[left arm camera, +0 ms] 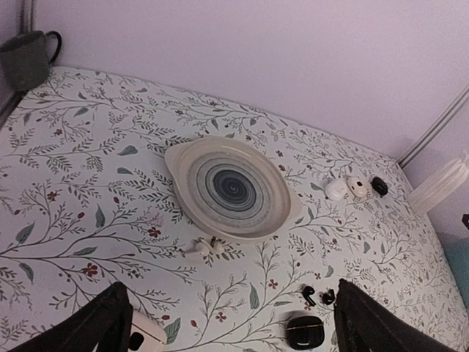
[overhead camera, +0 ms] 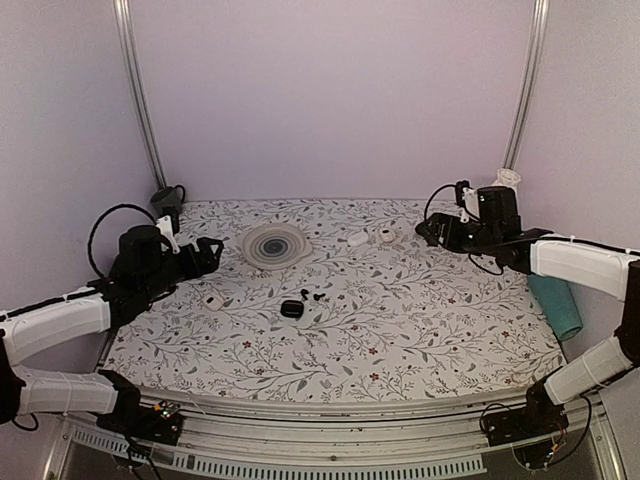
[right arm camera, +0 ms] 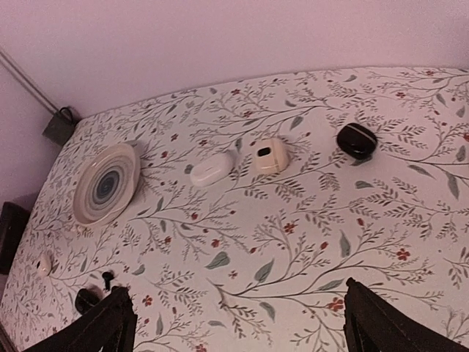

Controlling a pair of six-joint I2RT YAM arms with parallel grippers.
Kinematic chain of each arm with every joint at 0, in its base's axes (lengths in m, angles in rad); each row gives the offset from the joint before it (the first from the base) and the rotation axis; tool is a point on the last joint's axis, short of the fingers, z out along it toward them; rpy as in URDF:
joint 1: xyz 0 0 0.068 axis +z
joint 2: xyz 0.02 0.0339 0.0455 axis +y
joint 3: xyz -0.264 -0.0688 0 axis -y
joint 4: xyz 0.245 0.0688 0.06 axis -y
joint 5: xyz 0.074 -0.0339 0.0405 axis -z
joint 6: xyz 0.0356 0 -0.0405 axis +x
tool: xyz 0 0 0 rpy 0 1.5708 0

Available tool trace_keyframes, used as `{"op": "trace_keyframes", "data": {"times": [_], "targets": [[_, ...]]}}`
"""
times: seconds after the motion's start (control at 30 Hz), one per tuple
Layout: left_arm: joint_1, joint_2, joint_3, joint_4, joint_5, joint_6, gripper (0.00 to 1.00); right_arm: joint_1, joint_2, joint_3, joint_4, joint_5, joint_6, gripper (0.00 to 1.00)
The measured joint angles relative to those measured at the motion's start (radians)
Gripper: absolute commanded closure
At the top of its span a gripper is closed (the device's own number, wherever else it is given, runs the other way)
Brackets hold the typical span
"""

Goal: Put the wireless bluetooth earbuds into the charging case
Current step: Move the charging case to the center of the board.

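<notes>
Only wrist views show a black lump [right arm camera: 357, 141] — maybe a case; left claw [left arm camera: 231, 293], right claw [right arm camera: 236, 290] gape.

Three views: one high, two low, crossing over the table [overhead camera: 420, 340].
The top camera sits above the near edge and looks down and forward, taking in the whole table up to the wall [overhead camera: 330, 100]. The left wrist camera hangs low over the left edge and faces the far right corner, with the plate [left arm camera: 233, 187] close in mid-frame. The right wrist camera hangs low over the right part of the table and faces the far wall, turned somewhat left, with the mug [right arm camera: 58, 126] at the picture's left. All three share the plate, the mug, the two white cases [right arm camera: 211, 167] and the black case [left arm camera: 304, 331].
</notes>
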Motion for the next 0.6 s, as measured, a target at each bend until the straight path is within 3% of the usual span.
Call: {"op": "trace_keyframes", "data": {"times": [0.17, 0.33, 0.6], "targets": [[-0.096, 0.103, 0.041, -0.049, 0.031, -0.078, 0.04, 0.192, 0.021, 0.02, -0.032, -0.011, 0.026, 0.01], [-0.19, 0.215, 0.065, -0.075, 0.065, -0.177, 0.04, 0.374, 0.168, 0.06, -0.052, -0.024, 0.08, 0.03], [-0.189, 0.216, 0.063, -0.096, 0.109, -0.256, 0.04, 0.592, 0.496, 0.346, -0.111, -0.045, 0.108, 0.16]]}}
